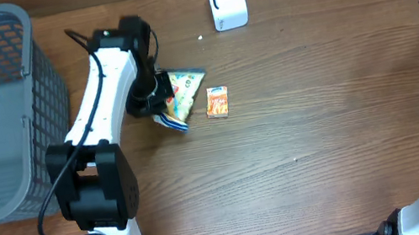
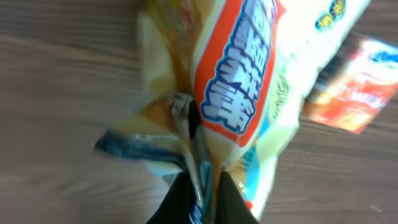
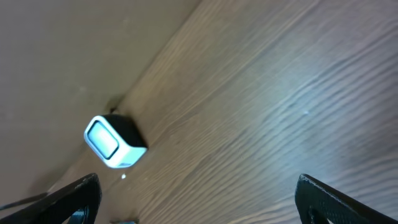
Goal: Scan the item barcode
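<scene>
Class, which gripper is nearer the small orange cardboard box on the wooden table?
Left. The left gripper, shut on the yellow plastic snack bag, sits just beside the small orange box; the open right gripper is far away near the table's right edge.

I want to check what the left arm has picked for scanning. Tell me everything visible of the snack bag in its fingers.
The snack bag is a glossy, crinkled plastic pouch, pale yellow-white with an orange-red panel bearing bold blue-and-white characters. The left gripper is shut on its gathered, crimped end seam. The bag is held up off the wooden table, and a small orange packet lies close beside it.
</scene>
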Motion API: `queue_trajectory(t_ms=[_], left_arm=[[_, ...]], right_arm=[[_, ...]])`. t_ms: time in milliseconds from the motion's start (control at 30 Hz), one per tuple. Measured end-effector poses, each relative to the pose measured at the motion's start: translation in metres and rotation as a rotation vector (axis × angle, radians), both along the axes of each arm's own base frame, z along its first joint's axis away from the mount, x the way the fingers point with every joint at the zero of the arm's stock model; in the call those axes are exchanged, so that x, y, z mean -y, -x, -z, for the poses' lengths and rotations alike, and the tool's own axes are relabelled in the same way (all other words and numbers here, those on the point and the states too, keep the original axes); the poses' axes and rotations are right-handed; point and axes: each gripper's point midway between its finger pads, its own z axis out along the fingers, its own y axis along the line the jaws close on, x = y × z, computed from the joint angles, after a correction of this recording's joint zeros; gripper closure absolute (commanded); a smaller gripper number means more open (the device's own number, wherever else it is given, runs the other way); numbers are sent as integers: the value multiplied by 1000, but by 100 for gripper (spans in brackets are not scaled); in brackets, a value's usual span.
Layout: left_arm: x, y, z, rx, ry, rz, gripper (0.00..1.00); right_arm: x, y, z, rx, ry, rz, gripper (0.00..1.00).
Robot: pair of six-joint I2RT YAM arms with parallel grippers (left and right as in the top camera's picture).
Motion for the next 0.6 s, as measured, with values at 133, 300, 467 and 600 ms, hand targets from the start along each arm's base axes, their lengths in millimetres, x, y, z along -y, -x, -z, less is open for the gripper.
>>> queue_trajectory(t_ms=[133, 300, 467, 600], left_arm=[[-9, -10, -45, 142, -199, 23, 96], [26, 2, -89, 301, -348, 172, 96], [74, 18, -103, 416, -478, 282, 60], [72, 13, -102, 437, -451, 196, 3]], right_arm=[[13, 6, 7, -46, 58, 50, 0], [19, 8, 9, -61, 89, 74, 0], [19, 13, 13, -88, 87, 77, 0], [6, 20, 18, -117, 52, 23, 0]])
